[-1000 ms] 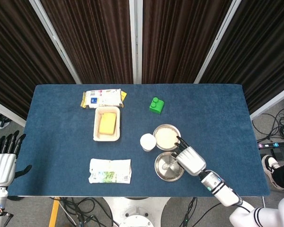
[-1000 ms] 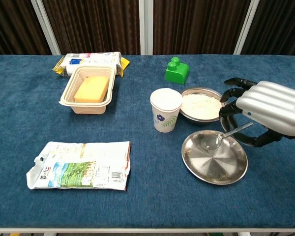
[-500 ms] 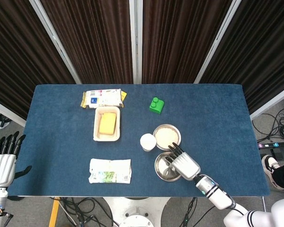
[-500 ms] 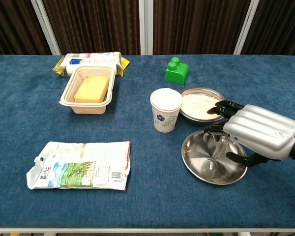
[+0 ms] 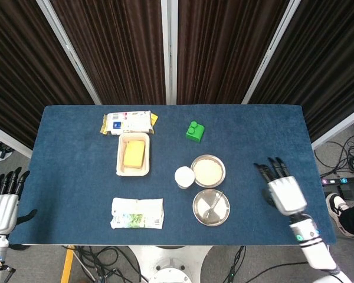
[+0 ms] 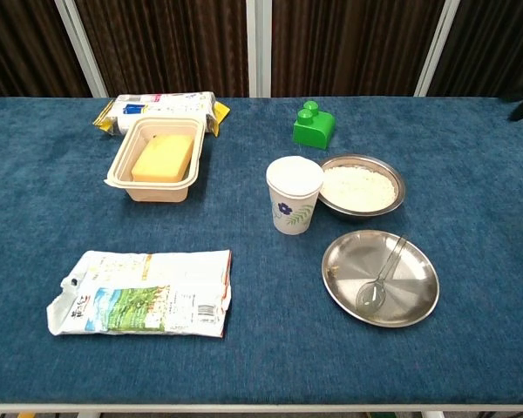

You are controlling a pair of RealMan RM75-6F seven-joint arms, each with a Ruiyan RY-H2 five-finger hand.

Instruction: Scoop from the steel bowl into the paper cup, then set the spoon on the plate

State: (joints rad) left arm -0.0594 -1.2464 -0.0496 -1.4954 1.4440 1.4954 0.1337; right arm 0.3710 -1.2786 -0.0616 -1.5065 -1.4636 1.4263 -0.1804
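Note:
A clear plastic spoon (image 6: 381,277) (image 5: 215,200) lies on the steel plate (image 6: 418,300) (image 5: 202,215), bowl end toward me, with no hand on it. Behind the plate stands the steel bowl (image 6: 361,188) (image 5: 208,171) filled with white powder. Left of the bowl is the white paper cup (image 6: 294,194) (image 5: 184,177) with a leaf print. My right hand (image 5: 281,190) hovers to the right of the plate, fingers spread and empty. My left hand (image 5: 3,203) hangs off the table's left edge, fingers straight and empty.
A green block (image 6: 313,124) sits behind the bowl. A beige tray with a yellow slab (image 6: 159,158) and a snack packet (image 6: 161,105) lie at the back left. A crumpled printed bag (image 6: 143,292) lies at the front left.
My right hand has let go of the spoon, left it on the plate and pulled away to the right, out of the chest view. The left hand has barely moved.

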